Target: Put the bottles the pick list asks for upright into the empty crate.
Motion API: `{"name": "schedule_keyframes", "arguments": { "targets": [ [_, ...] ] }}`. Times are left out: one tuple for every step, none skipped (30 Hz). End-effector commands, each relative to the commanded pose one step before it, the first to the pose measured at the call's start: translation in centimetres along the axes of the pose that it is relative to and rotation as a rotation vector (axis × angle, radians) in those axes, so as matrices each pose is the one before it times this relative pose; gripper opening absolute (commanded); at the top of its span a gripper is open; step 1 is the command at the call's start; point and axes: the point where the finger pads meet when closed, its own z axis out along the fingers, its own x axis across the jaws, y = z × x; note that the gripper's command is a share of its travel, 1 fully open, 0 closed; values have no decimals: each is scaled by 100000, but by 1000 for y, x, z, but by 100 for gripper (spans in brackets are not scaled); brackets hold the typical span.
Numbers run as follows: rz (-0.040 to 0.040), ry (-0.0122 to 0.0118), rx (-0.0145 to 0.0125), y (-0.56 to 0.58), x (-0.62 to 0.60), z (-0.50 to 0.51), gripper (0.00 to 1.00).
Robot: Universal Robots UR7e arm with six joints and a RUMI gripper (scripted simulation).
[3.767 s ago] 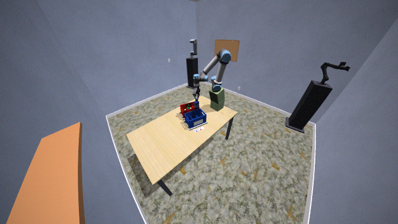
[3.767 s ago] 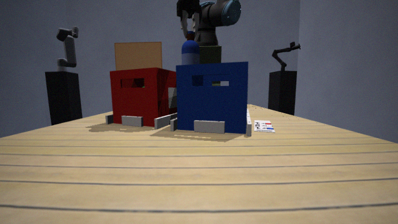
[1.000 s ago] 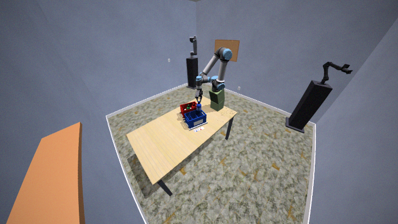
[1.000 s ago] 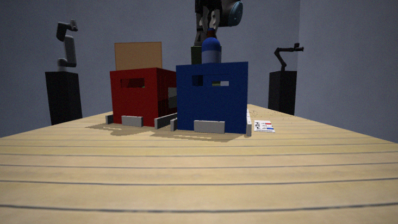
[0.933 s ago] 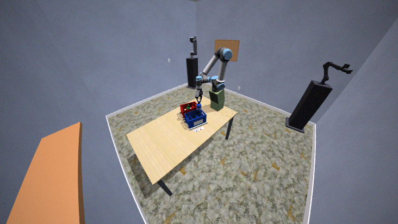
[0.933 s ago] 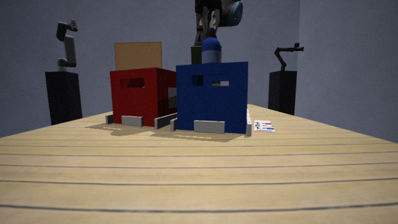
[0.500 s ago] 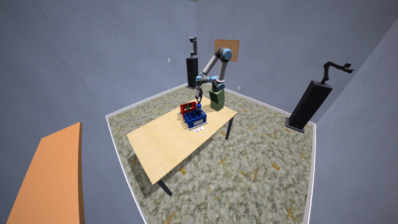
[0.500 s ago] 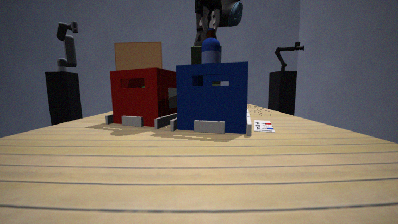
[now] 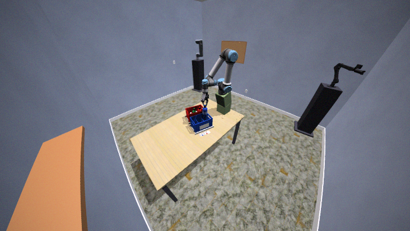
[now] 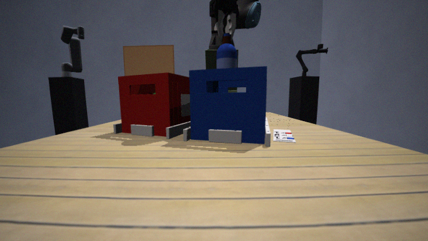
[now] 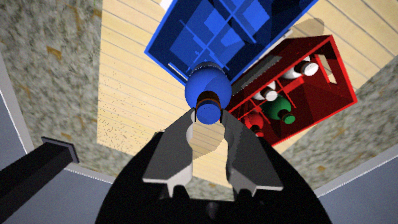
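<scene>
Gripping rounded blue bottle (image 9: 204, 112) (image 10: 226, 56) (image 11: 208, 90)

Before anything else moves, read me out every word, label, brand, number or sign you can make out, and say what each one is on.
No text reads clearly enough to quote.
Pick list: dark marks beside colored bars, one red, one blue; too small and blurred to read.
Blue crate: a pale panel on its side, no legible writing.
</scene>
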Motion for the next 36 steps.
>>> {"name": "schedule_keyframes", "arguments": {
  "targets": [
    [-20,136,120,-78,48,288,0],
    [0,0,0,16,1,100,0],
    [0,0,0,23,1,100,0],
    [0,0,0,25,0,100,0],
    [0,0,0,23,0,100,0],
    [0,0,0,18,1,100,0],
    [0,0,0,8,1,100,0],
    [0,0,0,-2,0,100,0],
    [0,0,0,-13,0,100,0],
    [0,0,0,-23,0,100,0],
    [0,0,0,-29,1,100,0],
    [0,0,0,-31,1,100,0],
    [0,0,0,-28,0,100,0],
    [0,0,0,-21,0,100,0],
    [0,0,0,0,0,0,0],
    [0,0,0,0,0,0,0],
    [0,0,0,10,0,102,0],
    [0,0,0,20,0,100,0],
    [0,0,0,26,0,100,0],
    [0,0,0,27,0,100,0],
    [0,0,0,24,0,100,0],
    [0,0,0,17,0,100,0],
    [0,0,0,7,0,100,0],
    [0,0,0,-5,0,100,0],
    [0,0,0,-15,0,100,0],
    [0,0,0,-24,0,100,0],
    [0,0,0,-29,0,100,0],
    [0,0,0,-30,0,100,0],
    [0,0,0,-26,0,100,0],
    [0,0,0,-18,0,100,0],
    [0,0,0,-8,0,100,0],
    [0,0,0,0,0,0,0],
    [0,0,0,0,0,0,0],
    [0,0,0,22,0,102,0],
    [0,0,0,28,0,100,0],
    [0,0,0,28,0,100,0]
  ]
}}
